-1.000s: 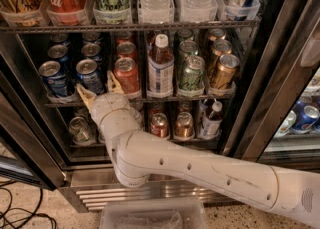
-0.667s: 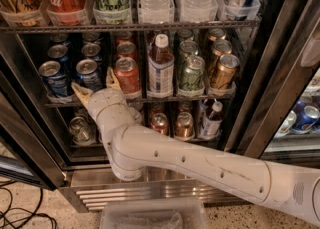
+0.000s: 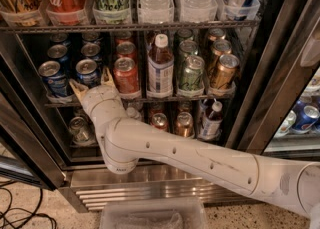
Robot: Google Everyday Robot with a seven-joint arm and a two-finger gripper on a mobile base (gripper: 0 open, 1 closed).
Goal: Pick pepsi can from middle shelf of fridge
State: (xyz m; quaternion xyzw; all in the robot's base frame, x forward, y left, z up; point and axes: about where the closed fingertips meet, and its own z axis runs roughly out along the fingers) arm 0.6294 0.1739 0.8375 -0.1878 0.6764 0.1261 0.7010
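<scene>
- Floor: pale, speckled, stone-like finish, visible at the lower left and lower right.
- Black cables lie loose on the floor at the lower left corner.
- Clear plastic bin sits on the floor at bottom centre, just below a steel grille.
- Neighbouring cooler at the right edge, behind a dark door frame, holds blue cans and is lit brighter.
- Lighting: warm and dim overall.
- Gripper: at the left of centre, jaws apart.

I see my smooth, matt white plastic gripper, fingers apart, by the shiny blue metal pepsi can on the thin dark wire middle shelf.
</scene>
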